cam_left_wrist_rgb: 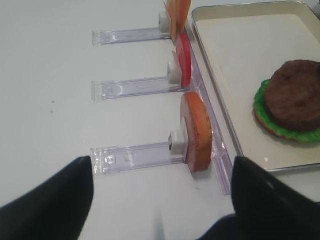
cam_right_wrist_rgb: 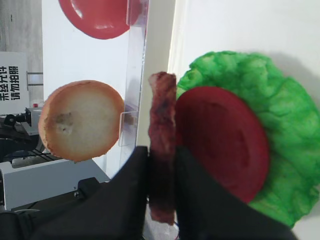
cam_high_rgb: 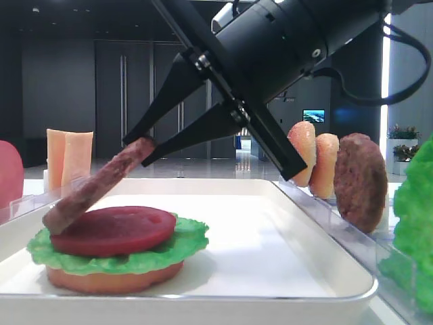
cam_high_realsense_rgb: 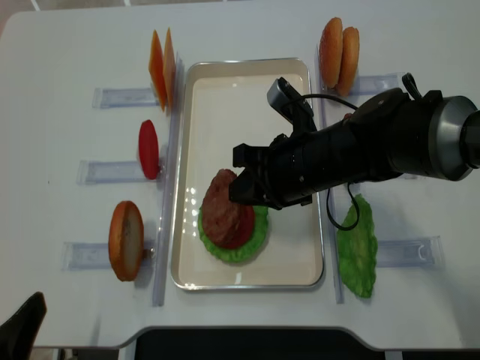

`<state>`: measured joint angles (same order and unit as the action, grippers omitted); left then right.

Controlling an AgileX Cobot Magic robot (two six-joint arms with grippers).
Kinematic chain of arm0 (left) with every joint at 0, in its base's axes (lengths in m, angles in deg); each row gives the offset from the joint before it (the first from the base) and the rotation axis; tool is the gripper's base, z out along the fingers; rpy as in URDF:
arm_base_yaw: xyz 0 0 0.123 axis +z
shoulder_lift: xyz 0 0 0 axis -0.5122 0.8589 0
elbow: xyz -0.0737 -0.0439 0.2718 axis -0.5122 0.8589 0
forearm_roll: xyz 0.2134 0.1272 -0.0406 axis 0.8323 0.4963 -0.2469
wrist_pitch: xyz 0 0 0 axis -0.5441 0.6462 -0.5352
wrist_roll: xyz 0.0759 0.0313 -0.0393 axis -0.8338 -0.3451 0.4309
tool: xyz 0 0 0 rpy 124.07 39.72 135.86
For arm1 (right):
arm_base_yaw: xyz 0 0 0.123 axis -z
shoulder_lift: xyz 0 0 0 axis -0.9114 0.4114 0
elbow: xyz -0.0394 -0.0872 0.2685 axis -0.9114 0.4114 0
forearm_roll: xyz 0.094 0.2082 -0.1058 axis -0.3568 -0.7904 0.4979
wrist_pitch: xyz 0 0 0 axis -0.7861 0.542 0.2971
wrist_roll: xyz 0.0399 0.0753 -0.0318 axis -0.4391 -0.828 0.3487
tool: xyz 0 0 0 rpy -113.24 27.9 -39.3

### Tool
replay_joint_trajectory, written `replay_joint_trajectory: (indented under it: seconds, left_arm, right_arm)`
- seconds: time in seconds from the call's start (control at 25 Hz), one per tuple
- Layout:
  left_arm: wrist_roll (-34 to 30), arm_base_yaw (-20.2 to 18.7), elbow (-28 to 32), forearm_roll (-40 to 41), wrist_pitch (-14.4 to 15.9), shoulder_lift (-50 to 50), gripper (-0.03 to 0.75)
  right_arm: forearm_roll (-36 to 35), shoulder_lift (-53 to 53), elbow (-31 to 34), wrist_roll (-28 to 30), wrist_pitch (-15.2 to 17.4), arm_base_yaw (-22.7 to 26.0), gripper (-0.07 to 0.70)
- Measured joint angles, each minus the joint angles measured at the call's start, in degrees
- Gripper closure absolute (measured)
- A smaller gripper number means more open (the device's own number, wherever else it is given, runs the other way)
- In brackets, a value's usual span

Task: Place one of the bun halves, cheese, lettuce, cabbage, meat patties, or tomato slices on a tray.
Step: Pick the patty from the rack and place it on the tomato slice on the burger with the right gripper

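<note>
Rough, grainy brown patty, smooth matt tomato, ruffled green lettuce, glossy white tray, clear plastic racks.

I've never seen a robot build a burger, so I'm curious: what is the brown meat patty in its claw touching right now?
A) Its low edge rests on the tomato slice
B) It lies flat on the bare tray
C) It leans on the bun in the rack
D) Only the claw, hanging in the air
A: the meat patty, pinched in the right gripper, tilts down with its lower edge on the tomato slice atop the lettuce.
</note>
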<state>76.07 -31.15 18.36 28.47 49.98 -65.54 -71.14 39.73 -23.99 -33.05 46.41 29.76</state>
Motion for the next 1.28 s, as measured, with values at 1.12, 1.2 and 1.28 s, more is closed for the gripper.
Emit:
replay_joint_trajectory:
  seconds: [1.12,1.2,1.28]
  left_arm:
    - [0.0,0.0,0.0,0.0,0.0,0.0,0.055]
    - [0.0,0.0,0.0,0.0,0.0,0.0,0.055]
    - [0.0,0.0,0.0,0.0,0.0,0.0,0.055]
  right_arm:
    - [14.8,-0.5,-0.2,-10.1,-5.3,0.0,0.122]
    - [21.4,-1.2,-0.8,-15.9,-5.8,0.0,0.12]
    - [28.8,-1.9,-1.9,-22.6,-5.7,0.0,0.12]
